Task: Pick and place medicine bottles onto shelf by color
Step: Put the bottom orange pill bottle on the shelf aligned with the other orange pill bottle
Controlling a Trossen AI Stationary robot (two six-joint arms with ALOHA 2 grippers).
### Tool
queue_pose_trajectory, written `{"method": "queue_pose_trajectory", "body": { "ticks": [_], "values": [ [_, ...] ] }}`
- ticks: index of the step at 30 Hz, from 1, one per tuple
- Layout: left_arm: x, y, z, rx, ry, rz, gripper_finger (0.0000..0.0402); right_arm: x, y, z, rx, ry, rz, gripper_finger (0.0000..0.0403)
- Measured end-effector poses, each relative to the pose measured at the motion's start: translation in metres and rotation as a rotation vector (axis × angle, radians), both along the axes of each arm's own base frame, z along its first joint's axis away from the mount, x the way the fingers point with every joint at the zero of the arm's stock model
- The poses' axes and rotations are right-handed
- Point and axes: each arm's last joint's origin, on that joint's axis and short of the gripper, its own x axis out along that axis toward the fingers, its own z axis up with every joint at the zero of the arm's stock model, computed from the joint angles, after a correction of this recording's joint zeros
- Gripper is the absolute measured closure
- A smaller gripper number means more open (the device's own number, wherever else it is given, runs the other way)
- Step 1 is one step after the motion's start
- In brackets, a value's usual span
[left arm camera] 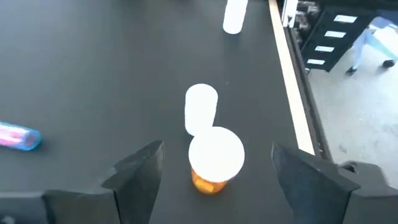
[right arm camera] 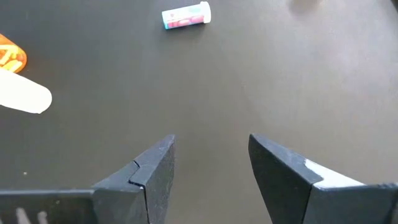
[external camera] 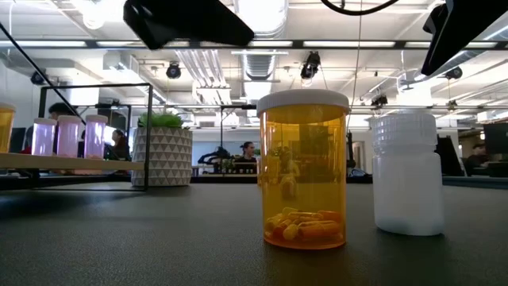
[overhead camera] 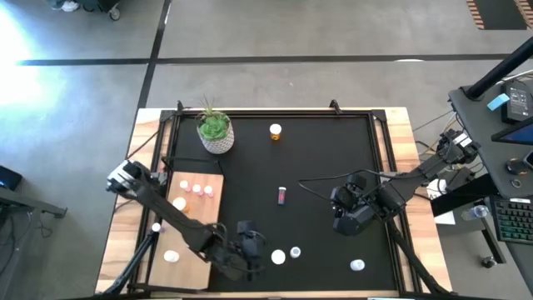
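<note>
My left gripper (overhead camera: pixel 258 255) is open near the table's near edge, held above an upright orange bottle with a white cap (left arm camera: pixel 216 158). In the left wrist view its fingers stand on either side of the bottle without touching it. A white bottle (left arm camera: pixel 201 109) stands just beyond the orange one (external camera: pixel 304 171), upright too (external camera: pixel 407 175). A pink bottle (overhead camera: pixel 282 195) lies on its side at mid-mat. The light-wood shelf (overhead camera: pixel 200 229) lies at the left, with pink bottles (overhead camera: pixel 197 189) standing along its far end. My right gripper (overhead camera: pixel 346 218) is open and empty over the mat's right half.
A speckled pot with a green plant (overhead camera: pixel 215 133) stands at the far left. Another orange bottle (overhead camera: pixel 275 131) stands at the far middle, and a white bottle (overhead camera: pixel 356 265) near the right near corner. A few more bottles (overhead camera: pixel 171 257) stand on the shelf's left side.
</note>
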Motion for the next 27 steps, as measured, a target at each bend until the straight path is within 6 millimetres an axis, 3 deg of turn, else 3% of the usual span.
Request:
{"method": "queue_pose_trajectory", "body": {
  "ticks": [10, 27],
  "values": [
    [0.035, -0.010, -0.036, 0.013, 0.027, 0.025, 0.0120, 0.000, 0.000, 0.000, 0.000, 0.000, 0.000, 0.0209],
    [0.044, -0.006, -0.055, -0.019, 0.059, 0.002, 0.0120, 0.000, 0.000, 0.000, 0.008, 0.000, 0.002, 0.0209]
  ]
}}
